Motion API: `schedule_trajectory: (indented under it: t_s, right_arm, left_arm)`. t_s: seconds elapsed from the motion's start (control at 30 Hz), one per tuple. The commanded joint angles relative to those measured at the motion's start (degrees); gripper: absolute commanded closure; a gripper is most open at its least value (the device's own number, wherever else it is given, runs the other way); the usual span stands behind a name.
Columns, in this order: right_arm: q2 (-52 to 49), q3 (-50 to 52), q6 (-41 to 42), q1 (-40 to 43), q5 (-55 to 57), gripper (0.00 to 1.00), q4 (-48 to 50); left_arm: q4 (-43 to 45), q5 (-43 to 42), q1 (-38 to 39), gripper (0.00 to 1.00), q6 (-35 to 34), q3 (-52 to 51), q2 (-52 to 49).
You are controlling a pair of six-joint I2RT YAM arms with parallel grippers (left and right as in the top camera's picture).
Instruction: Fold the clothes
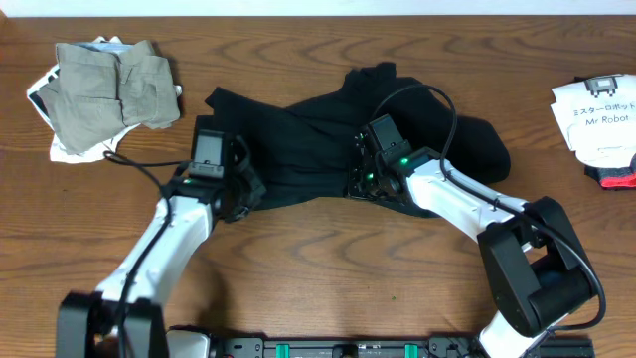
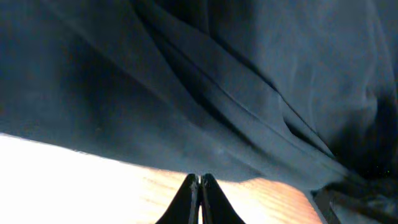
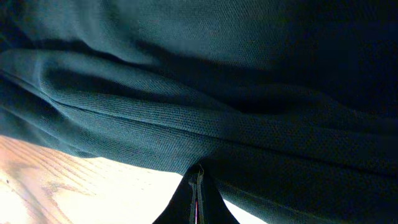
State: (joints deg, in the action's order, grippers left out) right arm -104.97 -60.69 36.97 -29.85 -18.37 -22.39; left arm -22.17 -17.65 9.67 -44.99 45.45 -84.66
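Black cloth fills the middle of the overhead frame: the black shirt point(image 1: 308, 129) lies crumpled in ridges, one corner trailing toward the upper left and a lobe sagging to the right. The khaki-grey garment point(image 1: 111, 85) sits on a white printed garment point(image 1: 62, 151) at the upper left, well apart from it. Both arms reach the shirt's lower edge, where it meets the bare wooden table point(image 1: 328, 259). The left gripper point(image 2: 199, 186) has its fingers pressed together right at the hem, at the bottom centre of its wrist view. The right gripper point(image 3: 198, 180) is likewise closed tight, with its tips vanishing at the fabric edge. Whether either has cloth nipped between its fingers I cannot tell. The step in hand looks like spreading the shirt flat before any fold. To do it well, each pinch should take only a single layer of hem. The arms should then draw apart evenly along that lower edge, staying low over the wood, so the ridges pull out rather than twist
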Motion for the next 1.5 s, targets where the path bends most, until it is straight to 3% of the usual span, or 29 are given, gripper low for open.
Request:
schedule_trajectory:
  t_s: [0.0, 0.23, 0.67, 0.87, 1.23, 1.37, 1.47]
  right_arm:
    - [-0.04, -0.17, 0.92, -0.15, -0.22, 0.98, 0.48]
    - [-0.04, -0.17, 0.92, -0.07, -0.07, 0.98, 0.57]
    - [-0.04, -0.17, 0.92, -0.09, -0.09, 0.99, -0.2]
    - [-0.04, -0.17, 0.9, -0.17, -0.09, 0.99, -0.61]
    - [-0.04, -0.17, -1.9, -0.24, -0.09, 0.99, -0.72]
    - [-0.02, -0.17, -2.43, -0.22, -0.07, 0.99, -0.39]
    - [0.11, -0.17, -3.58, -0.13, 1.03, 0.99, -0.92]
  left_arm:
    - [2.19, -0.61, 0.07, 0.94, -4.37, 0.15, -4.44]
    - [7.67, -2.93, 0.07, 0.94, -5.33, 0.15, -10.95]
    - [18.18, -2.12, 0.07, 0.94, -6.36, 0.15, -11.47]
    - [18.93, 5.09, 0.07, 0.94, -6.32, 0.15, -11.87]
    - [33.4, 6.16, 0.0, 0.94, -3.74, 0.15, -19.19]
    - [34.88, 11.3, -0.15, 0.94, -2.95, 0.17, -19.63]
    - [34.67, 10.1, -1.25, 0.94, 0.2, 0.17, -18.49]
